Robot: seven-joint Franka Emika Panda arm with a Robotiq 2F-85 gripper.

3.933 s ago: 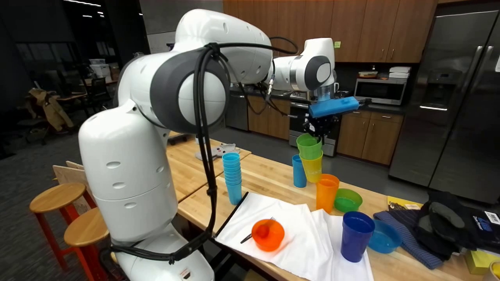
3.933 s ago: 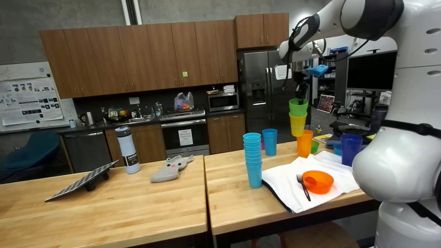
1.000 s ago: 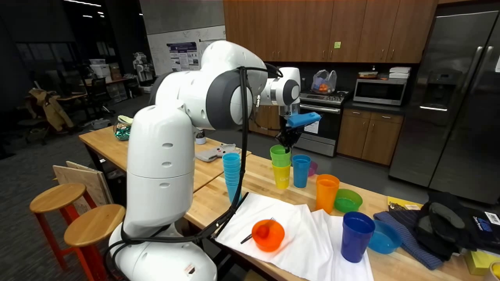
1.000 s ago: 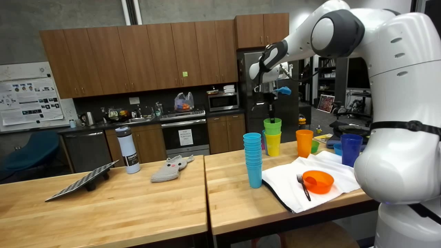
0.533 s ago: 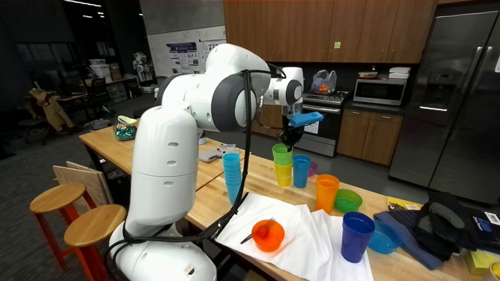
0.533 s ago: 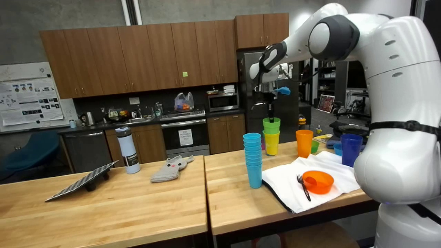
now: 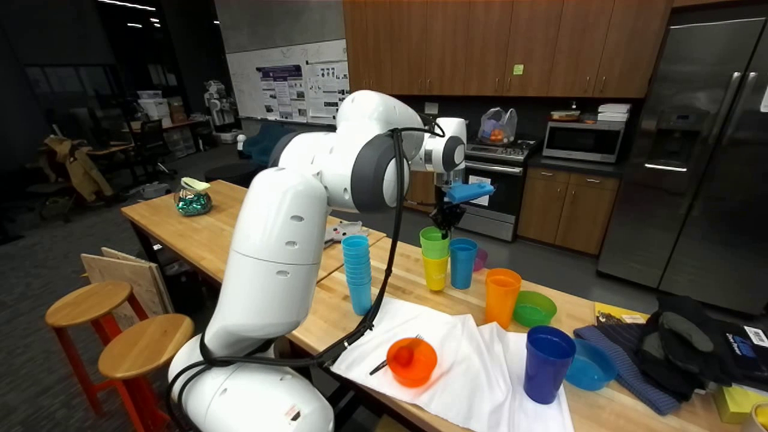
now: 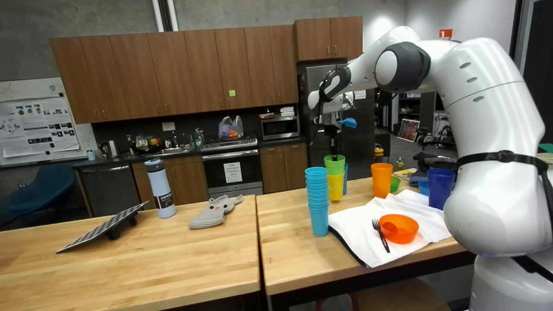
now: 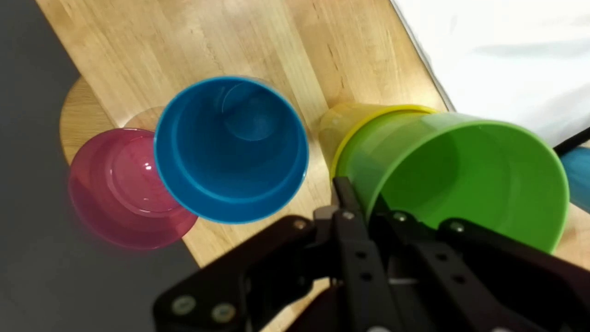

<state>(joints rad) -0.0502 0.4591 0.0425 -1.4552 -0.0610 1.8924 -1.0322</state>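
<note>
Facing the cabinets from here: orange bowl on white cloth, black fork at its nine o'clock; pale blue bottle stands at ten o'clock from a grey knitted piece.

Rightward in an exterior view, a tall blue plastic cup crowds my gripper; leftward, wooden tabletop leaves room up to stacked light-blue plastic cups.

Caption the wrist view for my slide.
Jaws pinching a green cup by its rim, nested in a yellow cup, beside a blue cup.
</note>
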